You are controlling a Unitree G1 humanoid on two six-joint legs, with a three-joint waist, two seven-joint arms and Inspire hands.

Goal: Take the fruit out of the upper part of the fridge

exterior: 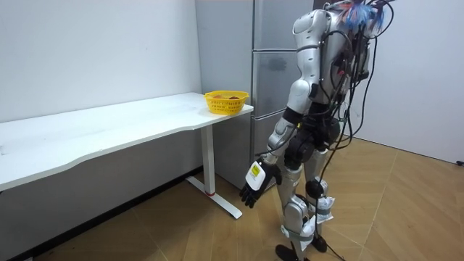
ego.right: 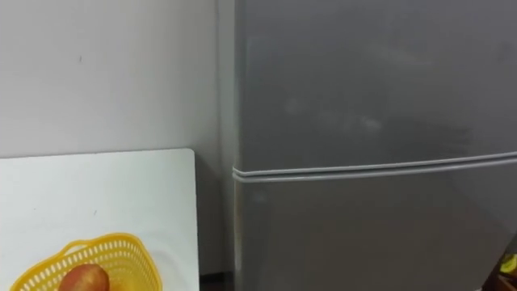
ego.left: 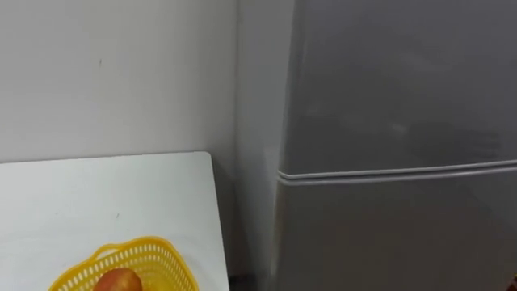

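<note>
The grey fridge stands straight in front of me, its upper door and lower door both shut, with a pale seam between them. In the room view I stand facing the fridge. My left hand hangs low at my side, fingers relaxed and holding nothing. A small sliver of something yellow and dark shows at the lower right edge of the right eye view.
A white table stands to the fridge's left against the wall. On its corner nearest the fridge sits a yellow basket holding a red-orange fruit. A narrow gap separates the table from the fridge.
</note>
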